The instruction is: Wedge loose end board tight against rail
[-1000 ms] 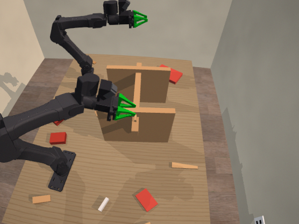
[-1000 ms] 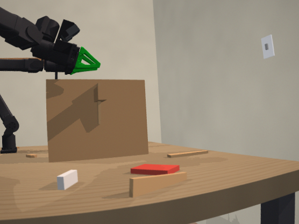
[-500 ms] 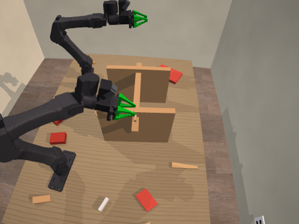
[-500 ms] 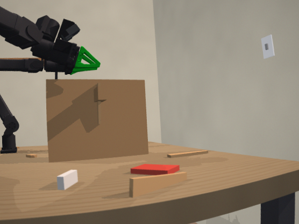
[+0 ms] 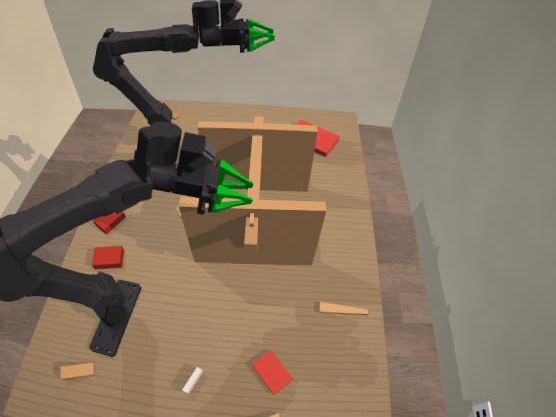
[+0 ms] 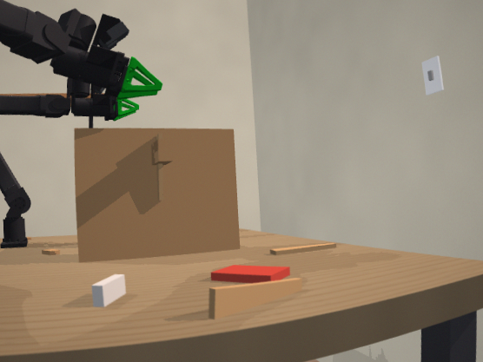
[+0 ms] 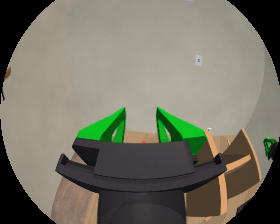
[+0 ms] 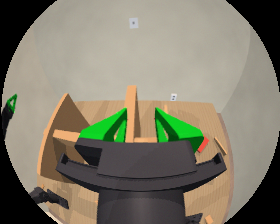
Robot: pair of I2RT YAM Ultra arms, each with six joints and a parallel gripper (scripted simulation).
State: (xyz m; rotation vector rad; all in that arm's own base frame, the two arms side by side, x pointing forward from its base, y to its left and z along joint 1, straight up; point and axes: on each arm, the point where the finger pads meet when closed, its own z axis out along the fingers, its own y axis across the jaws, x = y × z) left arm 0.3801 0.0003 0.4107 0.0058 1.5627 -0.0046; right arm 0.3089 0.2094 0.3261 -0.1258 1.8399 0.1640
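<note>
The near board (image 5: 295, 206) (image 6: 195, 192) (image 8: 131, 112) and the far board (image 5: 295, 128) (image 8: 49, 145) stand upright, joined by the rail (image 5: 255, 166) (image 8: 65, 135). The rail's end (image 5: 251, 236) sticks out through the near board. A small wedge (image 5: 252, 217) stands upright in its slot. Whether the near board is tight against the rail cannot be told. The far rail end (image 5: 258, 120) sticks out too; its wedge is hidden. My right gripper (image 5: 252, 192) (image 6: 162, 88) (image 8: 141, 111) is open and empty, above the near board. My left gripper (image 5: 274, 36) (image 7: 141, 111) is open and empty, high beyond the far board.
Two spare wedges lie on the table: one (image 5: 342, 309) (image 6: 304, 248) (image 8: 220, 145) near its side edge, one (image 6: 252, 299) near its front. Red blocks (image 5: 272, 372) (image 6: 249, 273), a white block (image 5: 192, 380) (image 6: 109, 291) and a wooden block (image 5: 76, 370) also lie there.
</note>
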